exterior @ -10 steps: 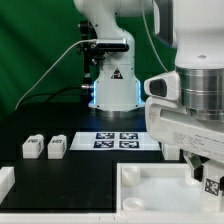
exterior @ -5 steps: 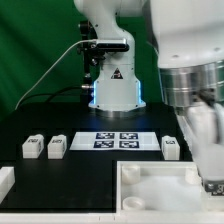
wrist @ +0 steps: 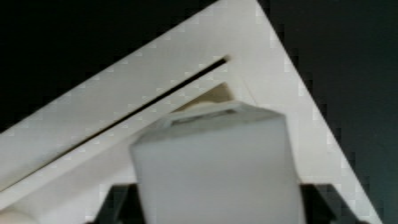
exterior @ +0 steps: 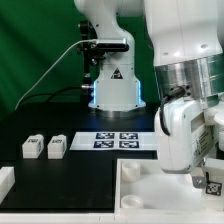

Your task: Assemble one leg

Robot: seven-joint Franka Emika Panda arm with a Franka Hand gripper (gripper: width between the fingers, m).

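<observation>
My gripper (exterior: 208,178) is shut on a small white leg (exterior: 211,184) whose tag shows. It holds the leg at the exterior view's right edge, over the big white panel (exterior: 150,190). In the wrist view the leg (wrist: 206,160) fills the gap between the dark fingers (wrist: 121,205), its far end at a corner of the panel (wrist: 160,75). I cannot tell whether the leg touches the panel. Two more legs (exterior: 32,148) (exterior: 57,147) stand side by side on the black table at the exterior view's left.
The marker board (exterior: 118,139) lies flat in front of the robot base (exterior: 112,85). A white piece (exterior: 5,180) shows at the lower left edge. My arm's bulk hides the table to the right of the marker board.
My wrist has turned with the leg held over the panel's right part. A leg seen right of the marker board half a second ago is now hidden behind my arm.
</observation>
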